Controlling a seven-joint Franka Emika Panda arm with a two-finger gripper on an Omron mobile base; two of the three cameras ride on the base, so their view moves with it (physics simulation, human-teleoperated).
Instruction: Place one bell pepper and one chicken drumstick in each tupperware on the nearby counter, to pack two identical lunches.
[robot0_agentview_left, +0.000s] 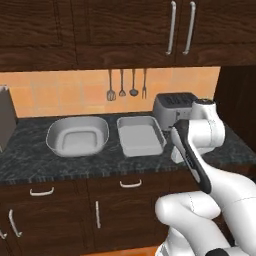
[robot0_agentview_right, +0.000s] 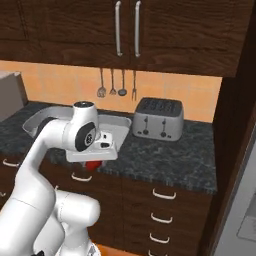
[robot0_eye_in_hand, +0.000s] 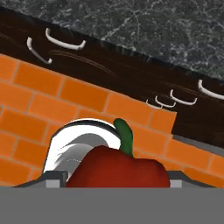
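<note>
Dark brown wall cabinets (robot0_agentview_left: 100, 30) with long silver handles fill the upper part of the frame above an orange tiled wall (robot0_agentview_left: 65, 95) where four utensils (robot0_agentview_left: 126, 85) hang, and an orange brick floor (robot0_eye_in_hand: 52, 100) lies below.

A rendered home kitchen: a dark marbled stone bench (robot0_agentview_left: 30, 162) runs over dark wood drawers with curved silver handles (robot0_agentview_left: 131, 184), and matching wall cupboards (robot0_agentview_left: 100, 30) hang above. The backsplash is orange tile (robot0_agentview_left: 65, 95), with a row of cooking utensils (robot0_agentview_left: 127, 85) hung on it. A silver four-slot toaster (robot0_agentview_right: 158, 119) stands on the bench, and the floor is orange brick (robot0_eye_in_hand: 35, 105)
</note>
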